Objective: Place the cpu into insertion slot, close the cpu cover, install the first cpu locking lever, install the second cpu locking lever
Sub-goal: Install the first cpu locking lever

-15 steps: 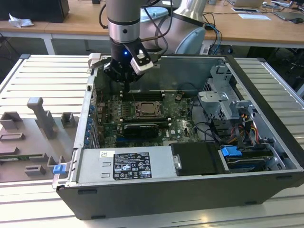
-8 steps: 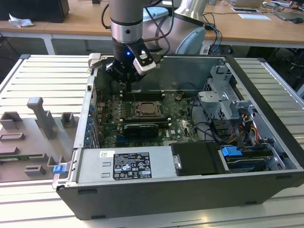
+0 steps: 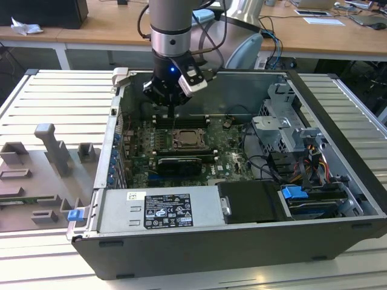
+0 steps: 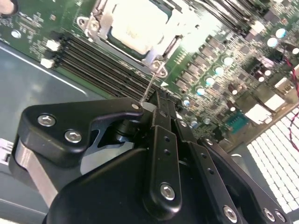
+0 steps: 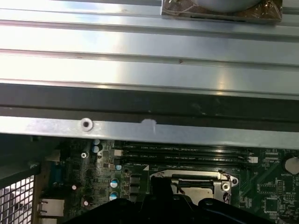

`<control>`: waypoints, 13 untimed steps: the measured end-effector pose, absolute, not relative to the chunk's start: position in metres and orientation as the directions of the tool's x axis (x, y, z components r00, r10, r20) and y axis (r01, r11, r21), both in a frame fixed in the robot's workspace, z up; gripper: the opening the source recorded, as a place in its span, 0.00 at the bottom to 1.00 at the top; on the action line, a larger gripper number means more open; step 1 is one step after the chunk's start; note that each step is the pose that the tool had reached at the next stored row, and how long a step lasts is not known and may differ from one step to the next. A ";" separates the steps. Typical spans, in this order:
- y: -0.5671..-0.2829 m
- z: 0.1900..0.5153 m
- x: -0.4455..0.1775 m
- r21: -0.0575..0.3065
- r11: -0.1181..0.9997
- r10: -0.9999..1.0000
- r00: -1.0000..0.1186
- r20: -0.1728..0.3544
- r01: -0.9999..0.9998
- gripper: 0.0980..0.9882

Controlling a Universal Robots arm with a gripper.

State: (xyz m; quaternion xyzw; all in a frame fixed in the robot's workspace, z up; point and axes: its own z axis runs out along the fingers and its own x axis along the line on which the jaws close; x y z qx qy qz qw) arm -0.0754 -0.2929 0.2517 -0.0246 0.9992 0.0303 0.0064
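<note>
As things stand: chip (image 4: 140, 23) sits in the socket (image 3: 184, 140), cover (image 4: 99, 28) down around it
Step in hand: likely the first locking lever (image 4: 152, 84), a thin rod rising from the socket corner
Gripper (image 4: 156, 100): tip right at the rod's free end
Jaws: shut, holding nothing
Lever work calls for: steady downward sweep, no slipping off the rod
</note>
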 end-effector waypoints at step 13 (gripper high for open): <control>-0.293 0.245 -0.058 0.086 0.995 -0.048 -0.999 -0.022 -0.050 0.01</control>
